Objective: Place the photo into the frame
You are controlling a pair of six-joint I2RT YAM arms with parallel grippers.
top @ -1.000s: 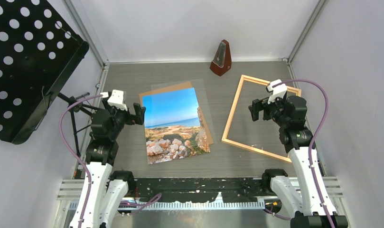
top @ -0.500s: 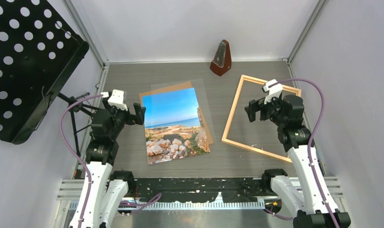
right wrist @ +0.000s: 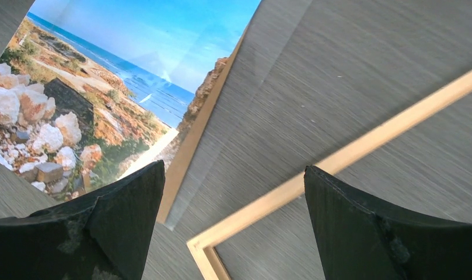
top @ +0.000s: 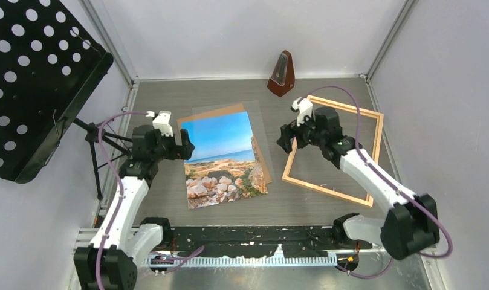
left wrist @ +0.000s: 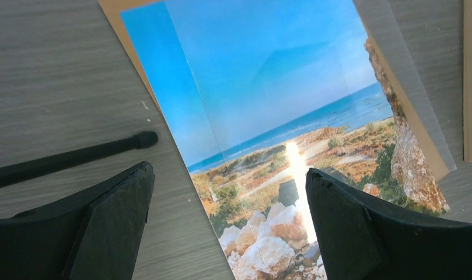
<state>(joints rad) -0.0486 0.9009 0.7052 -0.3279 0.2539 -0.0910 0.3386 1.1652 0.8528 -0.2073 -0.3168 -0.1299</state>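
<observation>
The photo, blue sky over sea and pale boulders, lies face up mid-table on a brown backing board. The light wood frame lies flat to its right. My left gripper is open and empty over the photo's left edge; in the left wrist view its jaws straddle that edge of the photo. My right gripper is open and empty above the frame's left side. In the right wrist view it hovers over the frame's corner, with the photo to the left.
A clear sheet lies over the board and the photo, reaching past its right side. A brown metronome stands at the back. A black perforated music stand with tripod legs stands at the left; one leg shows in the left wrist view.
My right arm has swung left, from over the frame's far right side to above its left side. My left gripper has come down over the photo's left edge. Both stay open.
</observation>
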